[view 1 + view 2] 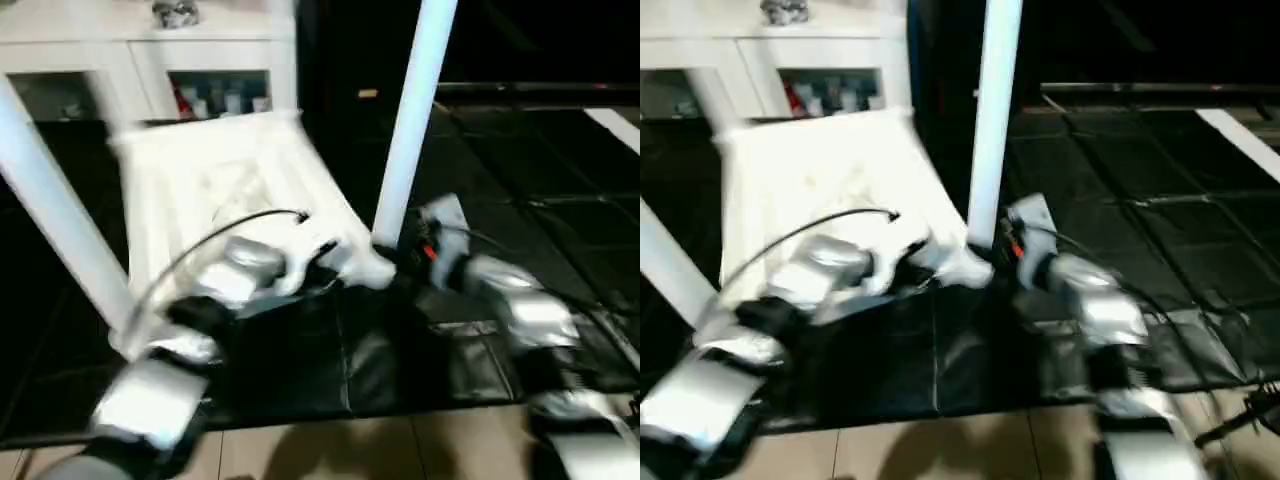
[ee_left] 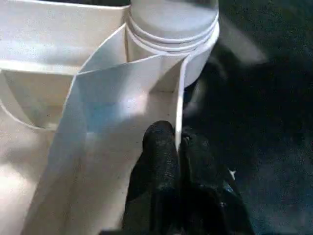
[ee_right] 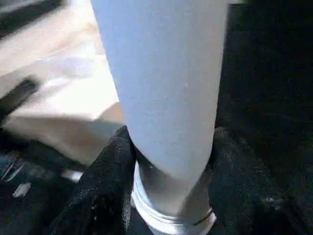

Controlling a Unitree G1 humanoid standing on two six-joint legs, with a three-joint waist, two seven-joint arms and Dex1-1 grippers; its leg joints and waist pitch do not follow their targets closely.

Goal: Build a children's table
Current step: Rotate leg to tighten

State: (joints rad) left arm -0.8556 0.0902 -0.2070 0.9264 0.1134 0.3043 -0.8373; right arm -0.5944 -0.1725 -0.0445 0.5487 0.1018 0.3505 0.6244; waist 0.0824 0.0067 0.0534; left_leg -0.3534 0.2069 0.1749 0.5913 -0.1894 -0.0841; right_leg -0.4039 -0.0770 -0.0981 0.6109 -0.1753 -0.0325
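Silver forearms reach in from the near edge of the head views, one from 7 o'clock and one from 5 o'clock, over pale floor tiles that give way to a black padded mat.

On that mat the children's table lies upside down, its white rectangular top tilted, with the ribbed underside facing up toward the head camera. It fills the middle and the 10 o'clock part of the scene.

At the table's nearest corner the left gripper has its two black fingers pressed together on the thin white rim wall of the top, just beside the round corner socket. A black cable arcs over the left wrist.

From the 3 o'clock side of that same corner, the right gripper has its black fingers set one on each side of a white leg, close to the leg's base where it meets the socket; they are closed around the leg. This long, round leg rises from the corner toward 12 o'clock, widening slightly upward.

A second white leg slants up toward 10 o'clock from the top's corner at 8 o'clock.

Beyond the table, at 11 o'clock, stands a white cabinet with small items behind its glass doors.
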